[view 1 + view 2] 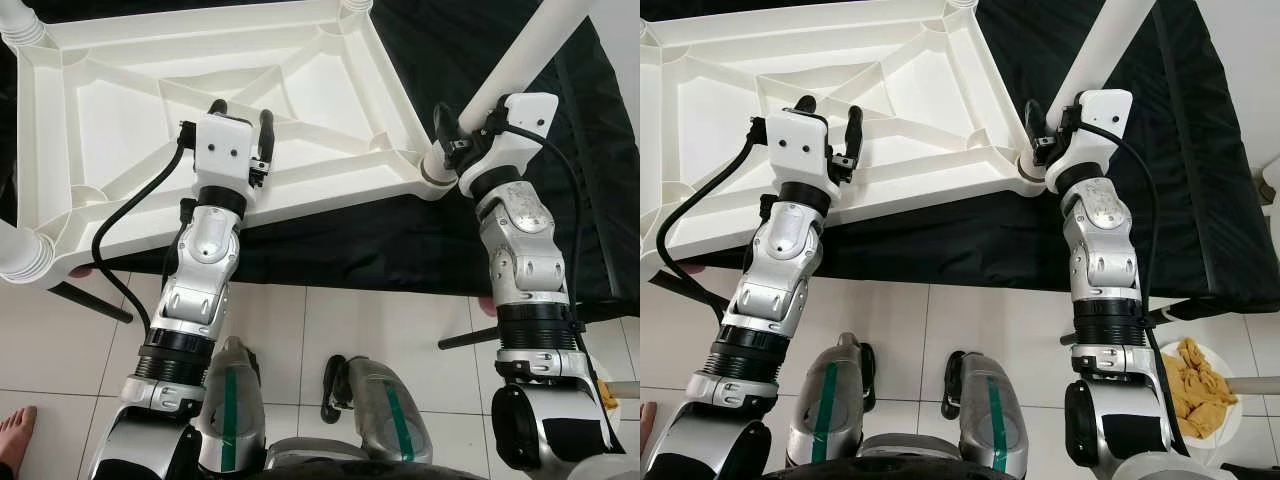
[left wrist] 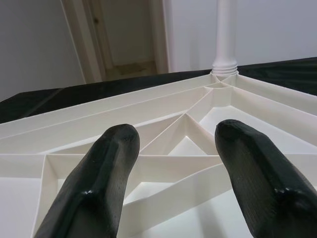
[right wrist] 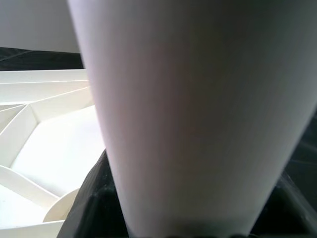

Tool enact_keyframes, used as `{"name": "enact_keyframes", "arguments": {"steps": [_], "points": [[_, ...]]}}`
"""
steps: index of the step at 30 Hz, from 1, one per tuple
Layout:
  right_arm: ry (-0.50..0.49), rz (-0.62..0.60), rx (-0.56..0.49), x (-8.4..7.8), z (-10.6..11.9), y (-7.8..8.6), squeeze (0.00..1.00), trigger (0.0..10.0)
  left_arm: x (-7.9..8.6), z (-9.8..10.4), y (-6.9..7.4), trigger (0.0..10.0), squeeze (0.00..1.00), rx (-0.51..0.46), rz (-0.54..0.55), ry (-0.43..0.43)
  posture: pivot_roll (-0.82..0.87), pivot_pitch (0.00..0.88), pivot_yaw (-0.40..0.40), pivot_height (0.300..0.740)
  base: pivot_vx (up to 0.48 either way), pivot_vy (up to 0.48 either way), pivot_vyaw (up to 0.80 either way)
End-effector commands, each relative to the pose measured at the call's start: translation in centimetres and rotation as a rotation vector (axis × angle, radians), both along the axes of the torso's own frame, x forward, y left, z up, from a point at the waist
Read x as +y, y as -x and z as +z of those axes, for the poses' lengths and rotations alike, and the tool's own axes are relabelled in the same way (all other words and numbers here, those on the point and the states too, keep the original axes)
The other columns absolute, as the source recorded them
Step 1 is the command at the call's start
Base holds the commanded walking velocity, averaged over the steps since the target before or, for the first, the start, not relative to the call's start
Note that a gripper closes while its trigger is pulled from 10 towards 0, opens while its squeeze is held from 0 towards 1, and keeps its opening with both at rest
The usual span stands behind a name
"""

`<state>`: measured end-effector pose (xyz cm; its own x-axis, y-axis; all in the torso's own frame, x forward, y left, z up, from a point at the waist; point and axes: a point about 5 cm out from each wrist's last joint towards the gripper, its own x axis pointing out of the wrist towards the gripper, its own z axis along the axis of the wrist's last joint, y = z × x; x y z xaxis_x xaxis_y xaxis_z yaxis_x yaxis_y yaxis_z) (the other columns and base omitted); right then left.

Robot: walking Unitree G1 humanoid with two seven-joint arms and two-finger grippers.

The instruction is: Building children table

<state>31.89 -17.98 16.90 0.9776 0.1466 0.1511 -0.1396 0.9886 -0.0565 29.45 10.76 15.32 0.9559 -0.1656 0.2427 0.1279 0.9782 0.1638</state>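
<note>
1. Seating the white leg (image 1: pixel 520 55) in the near-right corner socket (image 1: pixel 436 172) of the upturned tabletop (image 1: pixel 130 120) matters most; right gripper (image 1: pixel 462 128) pinches it.
2. Keep left gripper (image 1: pixel 243 112), fingers spread over the ribs, bracing the tabletop on the black cloth (image 1: pixel 330 240).

white tiled floor (image 1: pixel 330 320), black-covered bed (image 1: pixel 1200 150), doorway (image 2: pixel 129 39).

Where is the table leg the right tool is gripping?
The white table leg stands at the upturned tabletop's near-right corner, held by the right tool just above its socket.
</note>
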Motion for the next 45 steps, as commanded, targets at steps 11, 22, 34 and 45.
{"name": "enact_keyframes", "arguments": {"steps": [11, 22, 34, 45], "points": [[0.113, 0.087, 0.041, 0.8, -1.2, 0.7, 0.0, 10.0, -0.3, 0.0, 0.0, 10.0, 0.0, 0.007, -0.056, -0.03, 0.11, 0.041, -0.06, 0.74, 0.0, 0.0, 0.0], [0.166, 0.098, 0.06, 0.8, -1.8, 0.7, 0.0, 10.0, -0.2, 0.1, 0.0, 10.0, 0.0, 0.003, -0.056, -0.038, 0.11, 0.045, -0.055, 0.74, 0.0, 0.0, 0.0], [0.105, 0.106, 0.099, 0.7, -3.2, 1.4, 0.0, 10.0, 0.0, 0.3, 0.3, 10.0, 0.0, 0.001, -0.05, -0.042, 0.11, 0.073, -0.052, 0.74, 0.0, 0.0, 0.0], [-0.089, 0.044, 0.175, -0.1, -4.0, 1.3, 0.0, 10.0, 0.0, 0.3, 0.4, 10.0, 0.0, 0.002, -0.051, -0.046, 0.12, 0.089, -0.05, 0.74, 0.0, 0.0, 0.0]]}}
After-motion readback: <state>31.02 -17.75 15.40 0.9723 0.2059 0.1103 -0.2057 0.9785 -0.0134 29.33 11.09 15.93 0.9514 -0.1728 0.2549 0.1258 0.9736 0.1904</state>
